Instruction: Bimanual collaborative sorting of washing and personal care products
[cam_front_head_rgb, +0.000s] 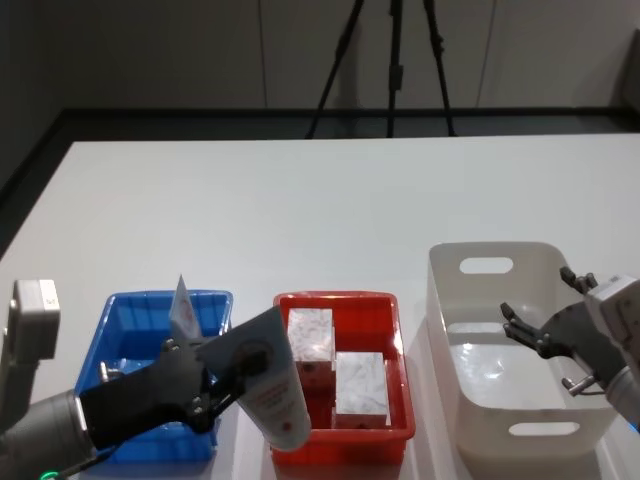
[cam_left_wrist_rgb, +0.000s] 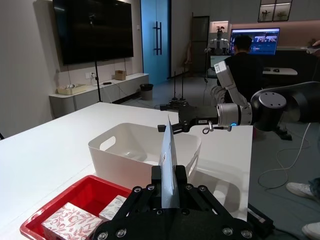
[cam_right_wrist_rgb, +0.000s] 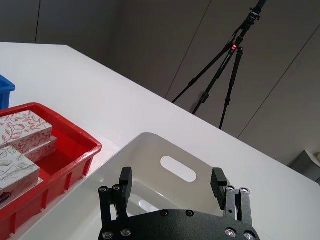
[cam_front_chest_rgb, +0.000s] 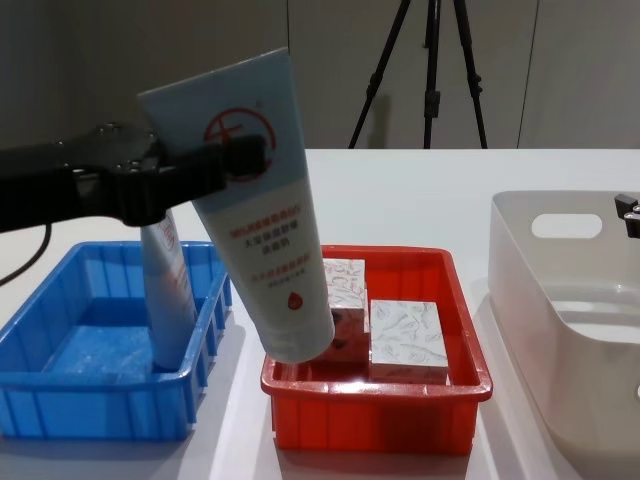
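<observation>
My left gripper is shut on a pale-blue squeeze tube with a red circle logo. It holds the tube tilted, cap end down, over the near left corner of the red bin. A second tube stands upright in the blue bin. In the red bin lie white boxes with a red leafy pattern. My right gripper is open with nothing in it, above the white bin; the right wrist view shows its fingers spread wide over the bin's inside.
The three bins stand in a row near the table's front edge: blue at the left, red in the middle, white at the right. Bare white tabletop stretches behind them. A black tripod stands beyond the far edge.
</observation>
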